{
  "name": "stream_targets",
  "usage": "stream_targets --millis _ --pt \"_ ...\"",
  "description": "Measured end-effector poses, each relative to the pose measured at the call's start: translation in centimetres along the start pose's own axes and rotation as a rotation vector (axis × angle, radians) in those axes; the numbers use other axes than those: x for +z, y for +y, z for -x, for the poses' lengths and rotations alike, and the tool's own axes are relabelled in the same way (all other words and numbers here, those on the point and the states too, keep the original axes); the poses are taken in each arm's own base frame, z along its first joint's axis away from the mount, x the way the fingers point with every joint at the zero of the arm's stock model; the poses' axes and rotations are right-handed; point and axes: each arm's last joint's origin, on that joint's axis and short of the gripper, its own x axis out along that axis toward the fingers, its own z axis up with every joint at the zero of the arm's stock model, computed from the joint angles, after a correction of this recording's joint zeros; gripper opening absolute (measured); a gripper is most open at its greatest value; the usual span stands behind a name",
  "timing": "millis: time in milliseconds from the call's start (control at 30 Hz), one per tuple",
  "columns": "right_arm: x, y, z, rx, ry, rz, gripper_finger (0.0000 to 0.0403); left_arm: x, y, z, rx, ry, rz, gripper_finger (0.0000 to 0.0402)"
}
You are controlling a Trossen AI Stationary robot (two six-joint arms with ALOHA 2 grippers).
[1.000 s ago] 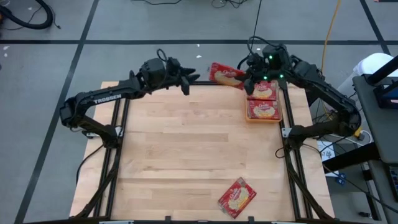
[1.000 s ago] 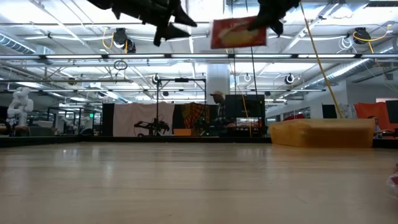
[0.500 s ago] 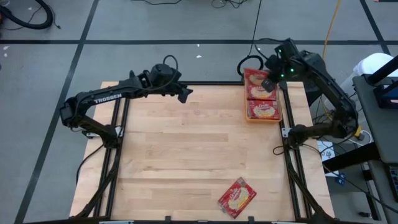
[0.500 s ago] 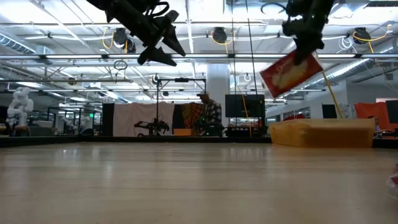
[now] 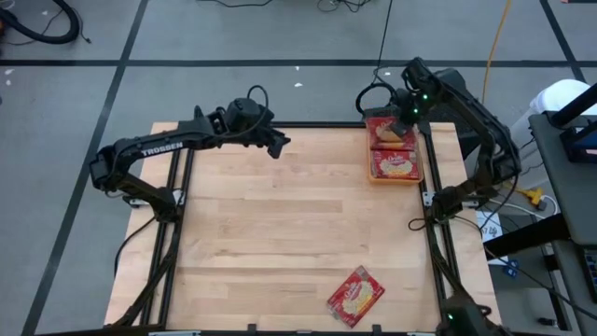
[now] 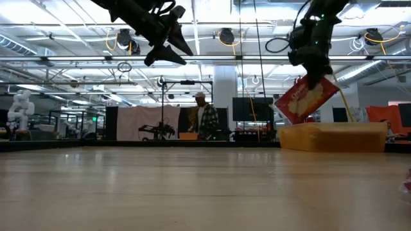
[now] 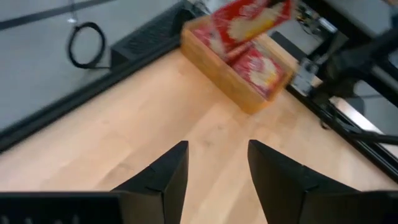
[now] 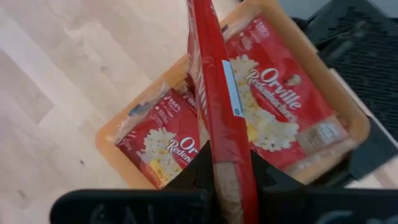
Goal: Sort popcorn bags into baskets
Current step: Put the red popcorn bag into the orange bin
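The right gripper is clamping 1 popcorn bag by its upper edge, jaws pressed tight on the packet, and is holding it in the air directly over the orange basket at the far right corner of the table. The bag is hanging tilted, its lower end dipping toward the basket's rim but not yet touching it, as the low view shows. In the right wrist view the bag is showing nearly edge-on, its long axis running roughly across the basket's length, so I judge that the coming move is a short drop straight down. 2 more bags are already lying flat in the basket, side by side, face up.

The left gripper is hovering above the far edge of the table, well apart from the basket, its fingers standing partly open and holding nothing. The right arm is plainly the nearer one to the basket.

1 loose bag is lying face up near the front edge of the wooden table, well apart from both grippers.

Beyond the table, a person is standing far back in the room.
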Motion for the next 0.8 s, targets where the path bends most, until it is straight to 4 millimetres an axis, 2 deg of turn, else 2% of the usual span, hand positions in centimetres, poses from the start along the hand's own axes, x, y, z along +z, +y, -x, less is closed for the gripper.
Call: stream_targets --millis 167,333,600,800 --pt "0.6 -1.1 -1.6 0.021 0.053 -0.007 0.0014 -0.6 -1.3 -0.1 -0.062 0.033 -0.016 0.0161" --pt "0.9 -1.8 -2.4 0.022 0.069 -0.011 0.0027 -1.4 -2.9 -0.2 -0.104 0.058 -0.034 0.016" --pt "1.4 -2.6 -3.1 -0.068 0.087 0.04 0.0084 -2.0 -4.0 -0.2 -0.135 0.073 -0.098 0.0157" --pt "2.0 -3.3 -3.7 -0.175 0.092 -0.027 0.0127 -2.0 -4.0 -0.2 -0.132 0.072 -0.099 0.0157"
